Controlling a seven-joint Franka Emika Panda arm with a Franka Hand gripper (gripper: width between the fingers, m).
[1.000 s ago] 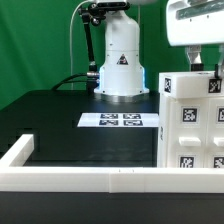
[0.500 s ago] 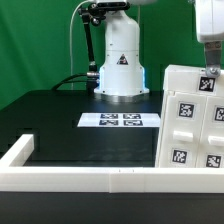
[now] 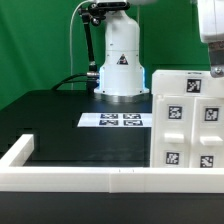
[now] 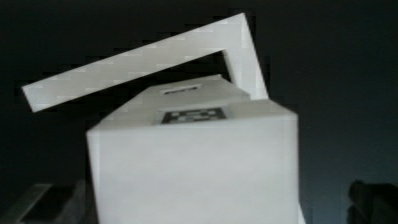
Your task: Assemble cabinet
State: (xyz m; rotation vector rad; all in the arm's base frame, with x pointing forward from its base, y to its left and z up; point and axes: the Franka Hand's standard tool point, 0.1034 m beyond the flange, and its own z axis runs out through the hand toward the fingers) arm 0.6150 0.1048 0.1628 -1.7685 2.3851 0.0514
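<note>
Exterior view, inspected from frame left to frame right. At lower left, the white border rail turns a corner and runs along the bottom edge of the black desk; nothing rests against it on this side. At centre, the marker board lies flat on the desk in front of the arm's white base, which fills the upper middle of the frame.

At the right edge stands the cabinet, a large white block showing a face with several black-and-white tags and smaller panels set into it. It appears upright, its lower edge hidden behind the rail. The arm's wrist housing comes down from the upper right corner to the cabinet's top.

Fingers: only a dark sliver shows at the cabinet's top edge. They are wide open, not clamped on it. The wrist view shows a tagged white block close below the camera and an angled white piece beyond.

Judgement: the step in hand looks like positioning or reorienting the cabinet body at the right of the desk. The next move would call for lifting the open fingers clear of the body.
</note>
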